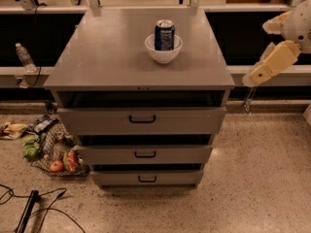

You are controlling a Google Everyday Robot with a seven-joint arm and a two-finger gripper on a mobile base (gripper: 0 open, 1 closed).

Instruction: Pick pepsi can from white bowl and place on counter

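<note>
The pepsi can (pixel 164 34) stands upright in the white bowl (pixel 164 54) on the counter (pixel 107 57), label unreadable; the gripper (pixel 253 76), perhaps the pale tip off the counter's right edge; its grip I cannot tell.

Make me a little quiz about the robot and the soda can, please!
1. True or false: the pepsi can stands upright in the white bowl.
2. Where is the gripper? A: right above the can. B: out past the right edge of the counter, away from the can. C: inside a drawer.
3. Fill the gap: under the counter top there are ___ drawers with black handles.

Key: 1 true. 2 B. 3 three.
</note>
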